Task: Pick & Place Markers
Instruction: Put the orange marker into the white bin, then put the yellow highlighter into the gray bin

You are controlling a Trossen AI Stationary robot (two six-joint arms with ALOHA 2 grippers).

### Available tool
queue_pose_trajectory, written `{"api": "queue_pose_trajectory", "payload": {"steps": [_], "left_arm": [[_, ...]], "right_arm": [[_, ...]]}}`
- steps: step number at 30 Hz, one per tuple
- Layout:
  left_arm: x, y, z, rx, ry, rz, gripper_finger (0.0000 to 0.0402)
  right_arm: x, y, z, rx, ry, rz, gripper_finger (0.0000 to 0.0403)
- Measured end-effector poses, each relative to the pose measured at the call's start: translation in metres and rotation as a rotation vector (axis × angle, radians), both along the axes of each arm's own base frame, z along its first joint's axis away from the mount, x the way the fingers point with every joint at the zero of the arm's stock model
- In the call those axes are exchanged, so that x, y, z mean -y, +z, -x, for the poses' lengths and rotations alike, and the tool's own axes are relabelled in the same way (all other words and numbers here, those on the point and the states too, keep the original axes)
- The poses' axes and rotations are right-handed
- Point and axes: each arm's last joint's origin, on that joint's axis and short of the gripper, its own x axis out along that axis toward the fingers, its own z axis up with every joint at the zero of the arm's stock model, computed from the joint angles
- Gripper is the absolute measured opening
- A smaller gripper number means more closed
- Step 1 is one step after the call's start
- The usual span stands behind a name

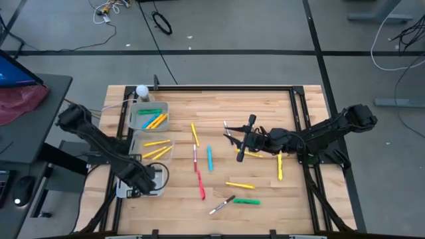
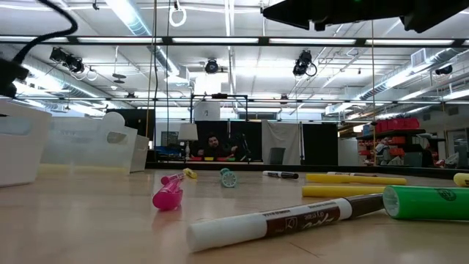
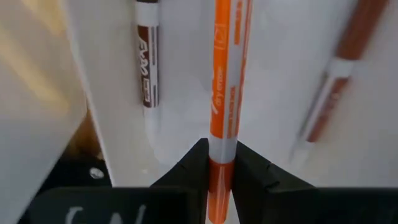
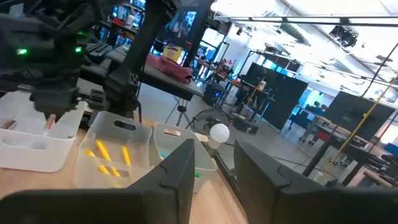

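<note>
Left wrist view: left hand [image 3: 219, 177] grips orange marker [image 3: 224, 93]; right hand [image 4: 214, 168] seemingly open.

The high view looks straight down on the whole worktop [image 1: 219, 153] and both arms, from well above. The low view sits at worktop height, level, facing the room, with a white and brown marker [image 2: 278, 222] very near the lens. The left wrist view looks from close range past the left tool [image 3: 221, 163] into a white bin [image 3: 273, 74]. The right wrist view faces across the worktop toward the bins [image 4: 118, 146], which the high view also shows
</note>
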Motion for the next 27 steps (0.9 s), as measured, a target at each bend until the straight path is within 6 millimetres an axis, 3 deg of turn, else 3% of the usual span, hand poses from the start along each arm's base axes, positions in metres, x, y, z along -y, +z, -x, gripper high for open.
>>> {"api": "queue_pose_trajectory", "payload": {"steps": [6,15,22,27], "left_arm": [[0.005,-0.019,-0.005,-0.074,-0.055,-0.063,0.0056],[0.006,-0.026,-0.007,-0.095,-0.066,-0.077,0.0095],[0.003,-0.022,-0.012,-0.084,-0.035,-0.061,0.0150],[0.005,0.001,-0.025,-0.071,-0.004,-0.055,0.0173]], "right_arm": [[0.001,-0.002,0.000,-0.016,-0.005,0.004,0.0113],[0.001,-0.002,0.000,-0.015,-0.005,0.001,0.0113],[0.002,-0.001,0.000,-0.017,-0.007,0.014,0.0113],[0.005,0.000,-0.001,-0.001,-0.019,0.002,0.0113]]}}
